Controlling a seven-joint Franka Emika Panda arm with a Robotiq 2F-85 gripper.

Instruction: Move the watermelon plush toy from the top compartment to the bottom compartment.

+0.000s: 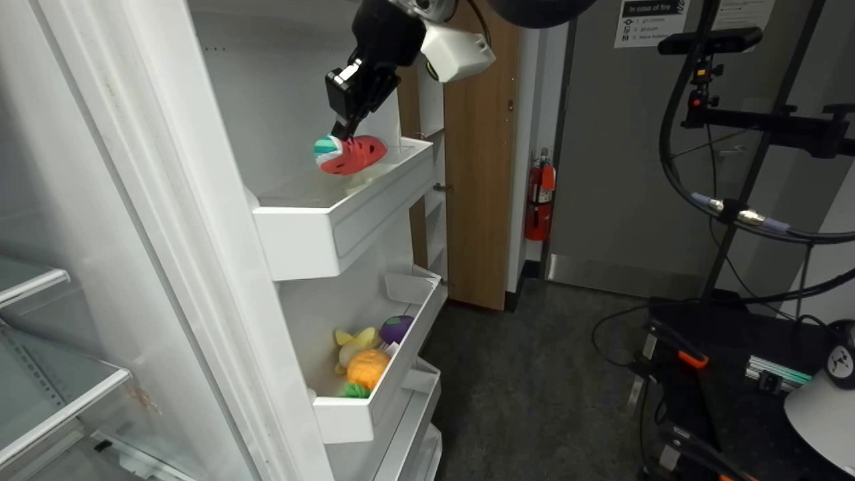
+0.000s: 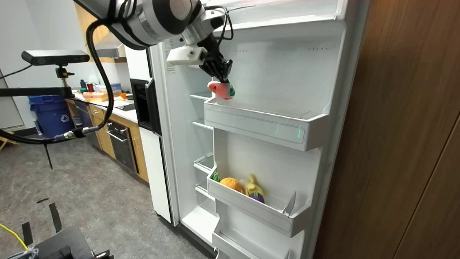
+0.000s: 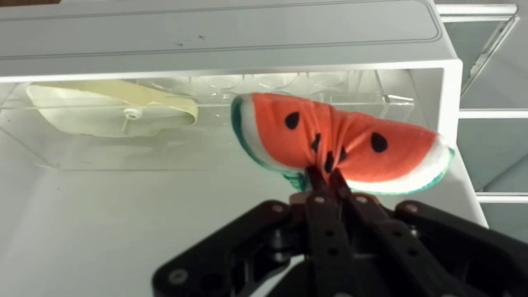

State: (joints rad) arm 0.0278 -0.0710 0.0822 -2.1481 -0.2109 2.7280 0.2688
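The watermelon plush toy (image 3: 371, 152), a red wedge with black seeds and a white and green rim, is pinched near its middle. My gripper (image 3: 326, 171) is shut on it, bunching the cloth. In both exterior views the gripper (image 1: 345, 130) (image 2: 225, 80) points down and holds the toy (image 1: 357, 155) (image 2: 215, 88) at the upper bin, about rim height or a little above, near one end. The top compartment (image 1: 381, 207) (image 2: 257, 124) is the upper white bin; its front wall also shows in the wrist view (image 3: 247, 29). The bottom compartment (image 1: 344, 421) (image 2: 251, 208) is below it.
An orange plush (image 1: 367, 369), a yellow plush (image 1: 357, 344) and a purple toy (image 1: 397, 327) lie in the lower bin. A pale yellow plastic piece (image 3: 111, 109) lies in the upper bin. The fridge side wall (image 1: 220, 267) stands beside the bins.
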